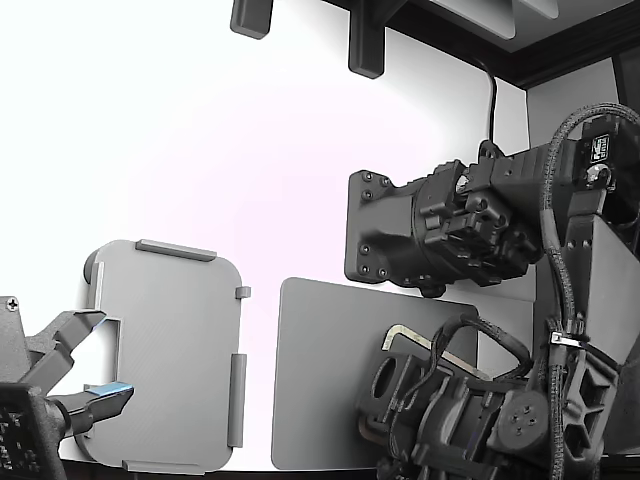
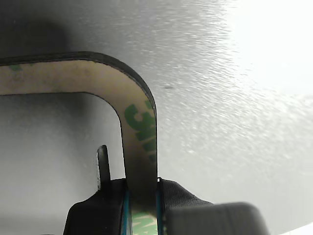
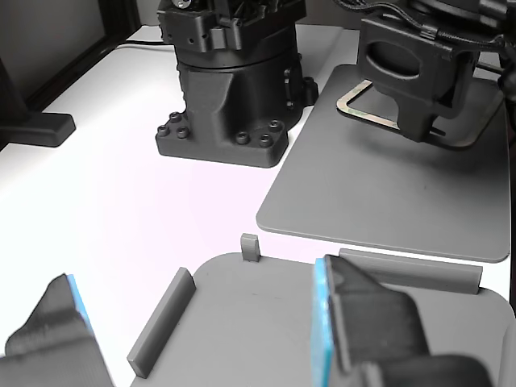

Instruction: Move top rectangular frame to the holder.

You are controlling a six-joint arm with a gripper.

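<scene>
The top rectangular frame point(image 2: 139, 122) is a thin beige rim with green print and a dark edge. My gripper point(image 2: 142, 196) is shut on one side of that rim, one finger on each face. In the exterior view the frame's corner point(image 1: 398, 328) shows over the dark grey mat point(image 1: 320, 380), with my gripper point(image 1: 400, 372) mostly hidden by the arm. The other view shows the frame point(image 3: 363, 115) lying low over the mat point(image 3: 379, 193); whether it touches the mat I cannot tell. The holder point(image 1: 170, 300), a light grey tray with raised tabs, sits at the exterior view's left, apart from the frame.
A second arm's gripper point(image 1: 90, 365) with blue pads hangs open over the holder's near edge point(image 3: 266, 322). A black arm base point(image 3: 230, 89) stands beside the mat. Black posts point(image 1: 365, 45) rise at the table's far side.
</scene>
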